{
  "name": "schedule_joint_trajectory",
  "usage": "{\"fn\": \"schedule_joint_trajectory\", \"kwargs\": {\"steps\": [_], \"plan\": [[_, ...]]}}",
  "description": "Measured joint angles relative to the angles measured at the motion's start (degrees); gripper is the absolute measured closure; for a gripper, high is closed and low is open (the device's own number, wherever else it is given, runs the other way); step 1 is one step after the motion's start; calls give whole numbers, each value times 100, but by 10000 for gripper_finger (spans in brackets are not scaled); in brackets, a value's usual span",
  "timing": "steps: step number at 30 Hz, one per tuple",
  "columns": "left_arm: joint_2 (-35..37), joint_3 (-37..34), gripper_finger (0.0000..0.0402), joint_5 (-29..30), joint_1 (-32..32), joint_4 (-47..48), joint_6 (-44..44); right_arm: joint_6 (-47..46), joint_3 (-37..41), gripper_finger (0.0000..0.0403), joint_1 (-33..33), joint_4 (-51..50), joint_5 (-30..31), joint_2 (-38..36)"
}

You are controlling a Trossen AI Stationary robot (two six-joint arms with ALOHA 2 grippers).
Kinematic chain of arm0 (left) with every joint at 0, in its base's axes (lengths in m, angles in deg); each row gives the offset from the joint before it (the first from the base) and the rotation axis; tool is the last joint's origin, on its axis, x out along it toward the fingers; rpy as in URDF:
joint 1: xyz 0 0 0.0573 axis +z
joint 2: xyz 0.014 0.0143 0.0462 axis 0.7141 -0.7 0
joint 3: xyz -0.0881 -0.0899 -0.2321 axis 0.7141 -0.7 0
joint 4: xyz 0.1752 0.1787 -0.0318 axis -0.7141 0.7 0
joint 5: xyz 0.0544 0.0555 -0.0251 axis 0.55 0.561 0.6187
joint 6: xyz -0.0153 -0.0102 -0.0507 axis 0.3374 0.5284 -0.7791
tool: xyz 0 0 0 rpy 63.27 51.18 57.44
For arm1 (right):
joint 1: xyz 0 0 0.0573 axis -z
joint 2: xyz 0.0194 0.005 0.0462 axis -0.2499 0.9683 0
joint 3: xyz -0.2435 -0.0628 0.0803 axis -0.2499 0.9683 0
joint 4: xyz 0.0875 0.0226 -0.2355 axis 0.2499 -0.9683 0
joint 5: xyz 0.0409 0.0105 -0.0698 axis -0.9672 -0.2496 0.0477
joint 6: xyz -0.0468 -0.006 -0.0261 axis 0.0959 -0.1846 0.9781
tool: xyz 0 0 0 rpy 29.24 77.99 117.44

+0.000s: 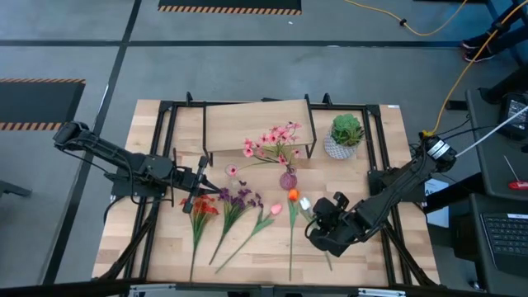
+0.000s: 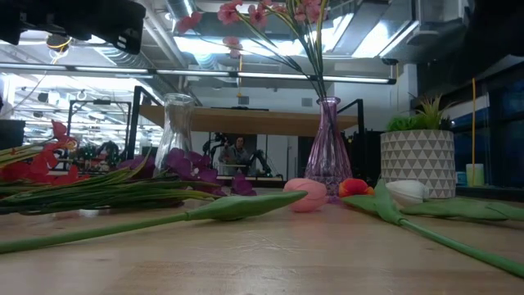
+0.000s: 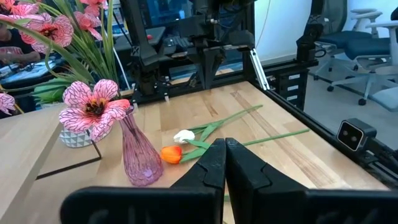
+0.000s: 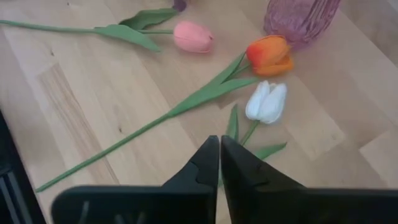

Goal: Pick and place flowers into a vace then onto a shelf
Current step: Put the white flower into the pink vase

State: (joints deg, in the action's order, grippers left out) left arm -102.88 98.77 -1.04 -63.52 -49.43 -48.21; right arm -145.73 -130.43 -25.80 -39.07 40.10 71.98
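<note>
My right fingers hover just over the white tulip's stem, nearly pressed together and holding nothing; the white tulip lies on the counter just beside the orange tulip, near the purple vase. My left fingers are closed and empty, to the left of that vase. The vase holds pink blossoms and stands just in front of the shelf; red, purple and pink flowers lie nearby
</note>
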Motion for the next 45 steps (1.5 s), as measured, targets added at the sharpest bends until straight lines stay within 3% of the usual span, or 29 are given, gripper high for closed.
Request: {"fn": "schedule_joint_trajectory", "kwargs": {"steps": [19,35,45], "plan": [[0,0,398,2,4,6,-2,128,4,261,6,-19,62,111],[2,0,398,0,4,48,-66,-866,4,256,10,-123,-911,1025],[2,0,398,0,4,50,-62,-929,4,256,41,320,-966,1242]]}}
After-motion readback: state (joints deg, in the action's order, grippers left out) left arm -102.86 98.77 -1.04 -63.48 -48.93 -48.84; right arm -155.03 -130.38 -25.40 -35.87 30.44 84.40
